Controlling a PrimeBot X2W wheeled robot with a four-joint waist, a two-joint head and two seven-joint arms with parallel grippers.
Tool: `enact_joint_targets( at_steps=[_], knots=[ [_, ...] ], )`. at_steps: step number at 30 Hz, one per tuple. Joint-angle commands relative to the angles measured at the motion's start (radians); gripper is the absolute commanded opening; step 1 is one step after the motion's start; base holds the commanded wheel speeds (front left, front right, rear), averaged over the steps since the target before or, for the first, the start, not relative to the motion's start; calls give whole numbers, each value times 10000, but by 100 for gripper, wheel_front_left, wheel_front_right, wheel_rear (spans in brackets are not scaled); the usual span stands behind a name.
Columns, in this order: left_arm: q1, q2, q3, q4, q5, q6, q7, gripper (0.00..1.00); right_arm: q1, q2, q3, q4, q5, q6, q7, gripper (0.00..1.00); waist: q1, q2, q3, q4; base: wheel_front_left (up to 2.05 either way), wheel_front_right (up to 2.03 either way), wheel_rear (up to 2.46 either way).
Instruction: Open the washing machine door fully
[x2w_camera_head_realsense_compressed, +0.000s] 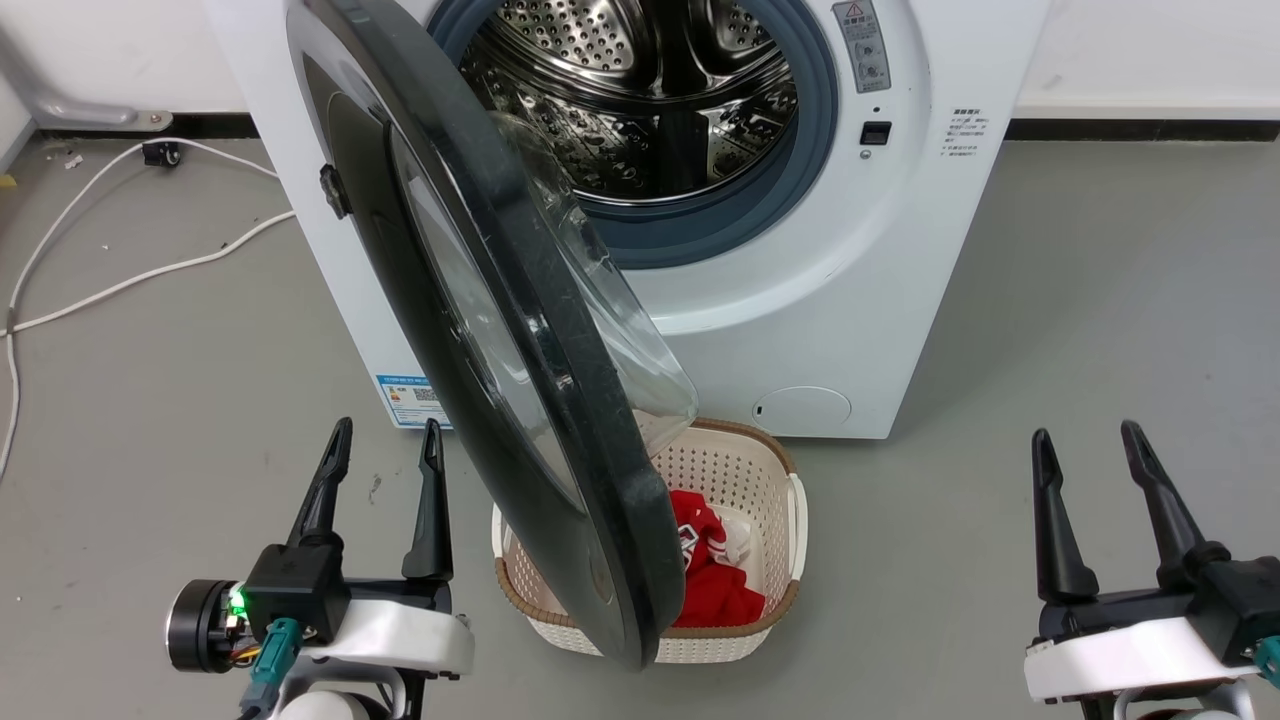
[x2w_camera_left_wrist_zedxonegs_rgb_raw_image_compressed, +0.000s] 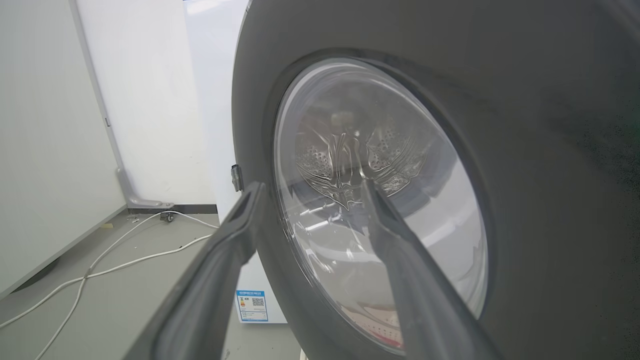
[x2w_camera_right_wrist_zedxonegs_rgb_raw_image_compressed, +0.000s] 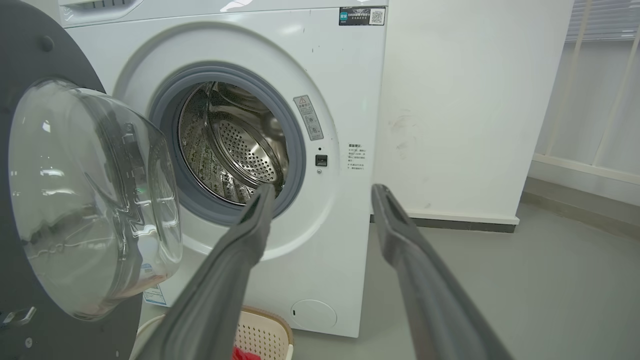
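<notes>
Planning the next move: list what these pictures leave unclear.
- Head view: the door covers the left side of the basket, hiding part of its load.
- Head view: the top of the washing machine is cut off by the upper edge.
- Right wrist view: the print beside the drum is too small to read.

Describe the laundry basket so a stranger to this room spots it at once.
Find the big white front-loading washing machine with its round glossy black door swung open. On the grey floor before it, under the door's lower edge, sits a cream perforated basket with a brown rim. It alone holds red clothing.
</notes>
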Motion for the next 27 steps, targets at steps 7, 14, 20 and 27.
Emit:
enact_joint_targets(
  at_steps=[7, 14, 20, 27],
  knots=[
    [22, -5, -44, 12, 89, -66, -25, 100, -132, 33, -28, 723, 459, -7, -26, 100, 0, 0, -25, -51, 0, 0, 0],
    [-26, -5, -55, -11, 120, -128, -25, 40, -235, 33, 14, 759, 595, -7, -33, 100, 0, 0, 1, -69, 0, 0, 0],
    [-34, -5, -63, -69, 150, -135, -25, 0, -283, 33, 55, 763, 650, -7, -34, 100, 0, 0, 20, -72, 0, 0, 0],
    [-302, -5, 53, -1369, 209, 36, -25, 0, -270, 34, 67, 739, 749, -7, -33, 100, 0, 0, 48, -62, 0, 0, 0]
  ],
)
